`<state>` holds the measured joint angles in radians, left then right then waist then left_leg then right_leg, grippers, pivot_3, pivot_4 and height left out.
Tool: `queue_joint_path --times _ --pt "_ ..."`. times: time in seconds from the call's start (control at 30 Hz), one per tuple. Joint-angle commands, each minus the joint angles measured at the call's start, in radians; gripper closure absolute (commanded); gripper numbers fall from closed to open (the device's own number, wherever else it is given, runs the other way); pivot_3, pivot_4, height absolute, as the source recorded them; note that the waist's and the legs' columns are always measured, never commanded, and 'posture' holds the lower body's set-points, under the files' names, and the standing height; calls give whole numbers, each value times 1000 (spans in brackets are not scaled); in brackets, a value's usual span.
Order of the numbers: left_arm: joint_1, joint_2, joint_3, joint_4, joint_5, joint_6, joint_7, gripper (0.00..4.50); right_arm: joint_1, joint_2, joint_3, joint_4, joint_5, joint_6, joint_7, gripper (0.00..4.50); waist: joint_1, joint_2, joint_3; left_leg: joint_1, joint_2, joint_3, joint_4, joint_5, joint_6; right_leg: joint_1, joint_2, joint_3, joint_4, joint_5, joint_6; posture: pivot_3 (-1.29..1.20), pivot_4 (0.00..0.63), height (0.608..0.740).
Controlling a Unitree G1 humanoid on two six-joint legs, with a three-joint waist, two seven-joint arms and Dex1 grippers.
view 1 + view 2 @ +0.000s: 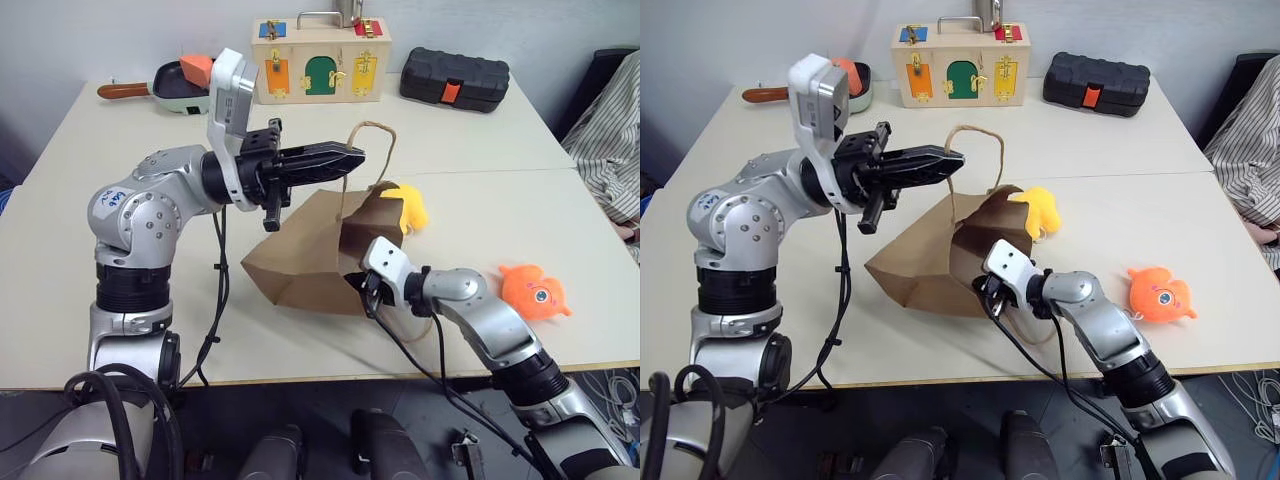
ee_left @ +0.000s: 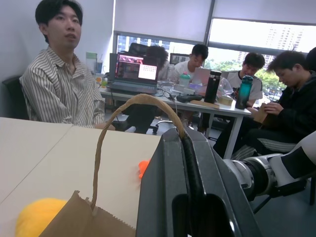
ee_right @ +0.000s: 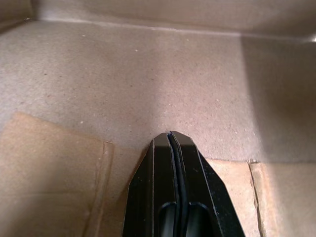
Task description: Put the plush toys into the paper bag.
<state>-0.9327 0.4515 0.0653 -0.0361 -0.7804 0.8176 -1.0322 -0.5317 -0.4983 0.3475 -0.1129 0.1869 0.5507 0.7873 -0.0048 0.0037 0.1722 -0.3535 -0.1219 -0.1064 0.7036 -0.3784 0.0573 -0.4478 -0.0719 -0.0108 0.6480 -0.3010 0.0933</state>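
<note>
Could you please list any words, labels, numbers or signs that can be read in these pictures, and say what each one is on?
None can be read with confidence.
Blue handwritten marks on the left arm's shoulder shell: too small to read.
Laptop screen on the desk behind: bright windows, text too blurred to read.
Wooden box, black case and paper bag: no lettering visible.
</note>
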Motion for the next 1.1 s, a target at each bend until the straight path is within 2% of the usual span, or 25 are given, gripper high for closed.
queue_joint_path --times 0.03,0.27,0.37,0.53,0.67,0.87,0.97,1.1 --pt "8 -5 -26 -49 -7 -23 -28 4500 -70 25 21 -6 -10 -28 45 4477 -1 0 0 0 0 0 0 0 0 0 0 0 0 0 0 0 150 740" --pt "8 -24 -68 -43 -6 -41 -50 4500 -192 28 159 95 -133 -170 181 4477 -1 0 0 0 0 0 0 0 0 0 0 -1 0 0 0 0 150 740" --pt "5 -29 -78 -58 -10 -45 -60 4500 -202 61 152 147 -111 -126 211 4477 0 0 0 0 0 -1 0 0 0 0 -1 -2 0 0 0 0 150 740" --pt "4 -35 -66 -84 -25 -32 -42 4500 -185 204 -27 270 40 114 130 4477 -9 0 0 0 0 -1 0 0 0 0 -1 -3 1 0 0 0 150 740" --pt "21 -23 -51 -101 -28 -24 -30 4500 -151 242 -100 270 73 204 61 4477 -11 0 0 0 -1 -2 1 0 -1 -2 -2 -5 5 0 -1 0 150 740" --pt "10 -24 -4 -84 -45 -15 22 4500 -79 212 -26 251 -33 227 -53 4477 -15 1 -1 1 -2 -3 2 0 -1 -1 -3 -5 6 0 -1 0 150 740" --pt "-27 -29 34 -45 -62 -10 54 4500 -54 175 26 247 -84 186 -62 4477 -12 2 -2 2 -2 -3 3 0 -1 1 -3 -5 6 0 -1 0 150 740" --pt "-75 -25 70 11 -81 -4 75 4500 -36 159 31 236 -93 172 -77 4477 2 2 -4 2 -4 -3 7 0 -1 2 -4 -4 5 0 -1 0 150 740"
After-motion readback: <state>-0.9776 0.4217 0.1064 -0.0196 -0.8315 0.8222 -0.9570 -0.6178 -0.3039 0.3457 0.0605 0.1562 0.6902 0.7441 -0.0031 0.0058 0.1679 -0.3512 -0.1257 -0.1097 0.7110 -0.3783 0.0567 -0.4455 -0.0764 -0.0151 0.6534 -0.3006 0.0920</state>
